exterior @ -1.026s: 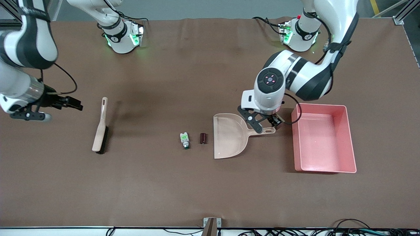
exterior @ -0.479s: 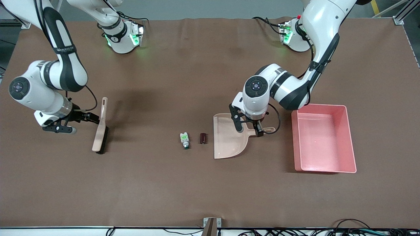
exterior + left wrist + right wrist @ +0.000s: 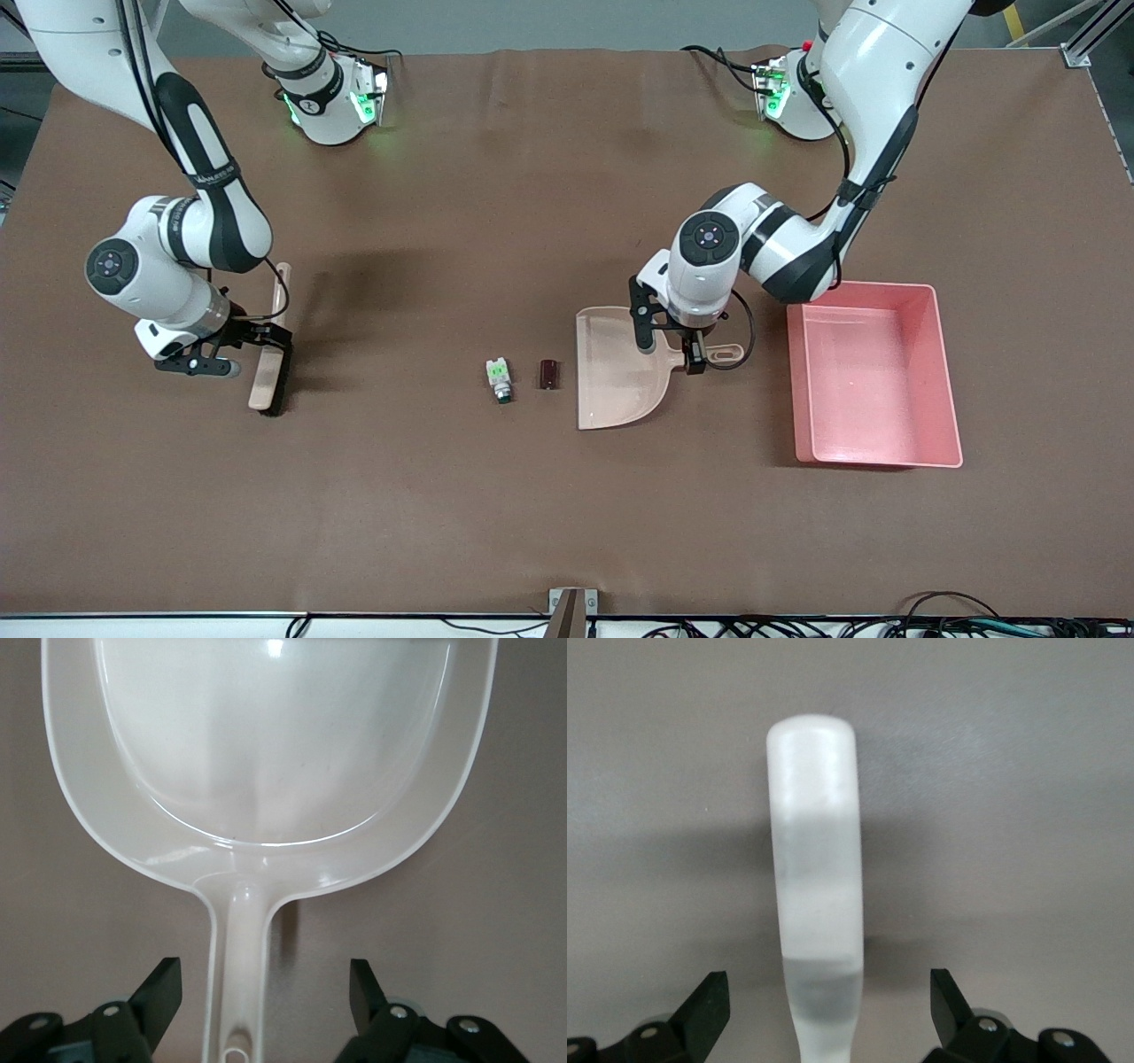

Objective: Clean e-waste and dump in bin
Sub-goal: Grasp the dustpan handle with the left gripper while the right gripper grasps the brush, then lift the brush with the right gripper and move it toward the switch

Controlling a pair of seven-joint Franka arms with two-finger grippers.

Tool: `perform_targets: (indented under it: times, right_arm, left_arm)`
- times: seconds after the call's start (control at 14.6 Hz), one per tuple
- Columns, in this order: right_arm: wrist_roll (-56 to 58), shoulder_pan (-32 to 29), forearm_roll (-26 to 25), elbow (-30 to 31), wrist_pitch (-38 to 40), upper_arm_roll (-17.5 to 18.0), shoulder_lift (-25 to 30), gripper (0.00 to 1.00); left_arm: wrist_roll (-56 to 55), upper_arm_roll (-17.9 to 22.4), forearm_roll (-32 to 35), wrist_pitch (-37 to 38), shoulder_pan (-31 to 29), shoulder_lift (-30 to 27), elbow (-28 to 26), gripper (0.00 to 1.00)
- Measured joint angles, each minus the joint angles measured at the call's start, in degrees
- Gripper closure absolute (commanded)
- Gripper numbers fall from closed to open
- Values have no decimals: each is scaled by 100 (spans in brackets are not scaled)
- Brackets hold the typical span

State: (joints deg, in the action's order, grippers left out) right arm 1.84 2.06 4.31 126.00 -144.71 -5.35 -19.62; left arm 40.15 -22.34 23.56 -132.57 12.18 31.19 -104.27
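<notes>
Between brush [image 3: 268, 372] and dustpan [image 3: 620, 377]: e-waste [image 3: 500, 380]; bin [image 3: 873, 377] beside dustpan.

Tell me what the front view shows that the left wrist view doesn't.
Only the front view: the pink rectangular plastic bin, the two tiny e-waste pieces, the beige plastic brush and the right gripper open around it. Only the left wrist view: gaps between the open fingers and the handle. Both: the beige plastic dustpan and left gripper.

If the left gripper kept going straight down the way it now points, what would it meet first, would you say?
Most likely the dustpan: its handle lies between the open fingers of the left gripper, though the remaining height is unclear.
</notes>
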Motion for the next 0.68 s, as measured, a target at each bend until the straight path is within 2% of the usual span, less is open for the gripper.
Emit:
perform_targets:
  times: [0.14,0.48,0.68]
  right_arm:
    - [0,37,0,0,-30,1,-49,12]
    - [0,35,0,-1,-88,-13,-82,40]
    - [-1,26,0,-1,-133,-28,-151,48]
  left_arm:
    - [137,8,180,-77,-45,100,7,16]
    - [137,7,448,-111,-16,298,44,18]
    - [138,1,571,-111,6,314,56,22]
